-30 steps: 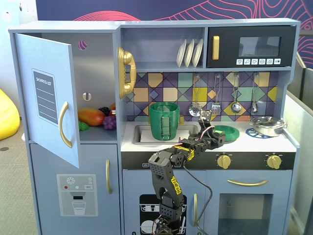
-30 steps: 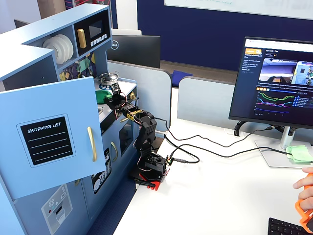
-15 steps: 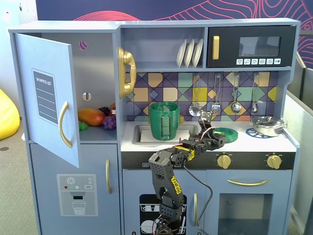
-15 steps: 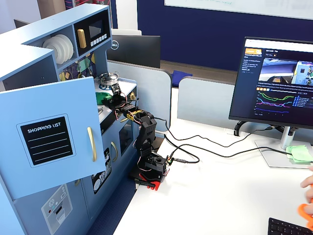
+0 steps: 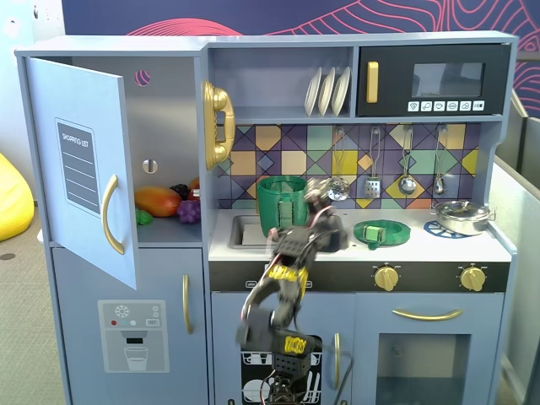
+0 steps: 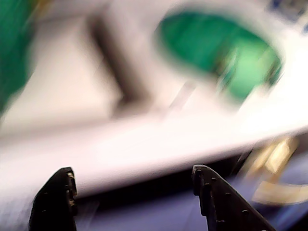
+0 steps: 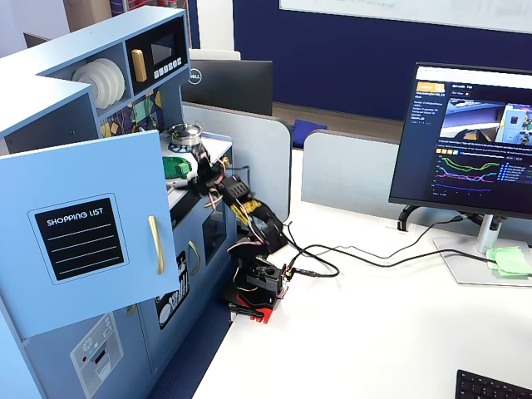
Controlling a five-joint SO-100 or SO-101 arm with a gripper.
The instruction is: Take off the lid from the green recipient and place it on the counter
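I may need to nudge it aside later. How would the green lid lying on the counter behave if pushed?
The lid looks like thin moulded plastic, so probably light and stiff. It lies flat on the white counter, so it would likely slide, not roll or tip. Its raised strap handle should offer a grip.

a silver pan sits far right, white plates racked beside the microwave.
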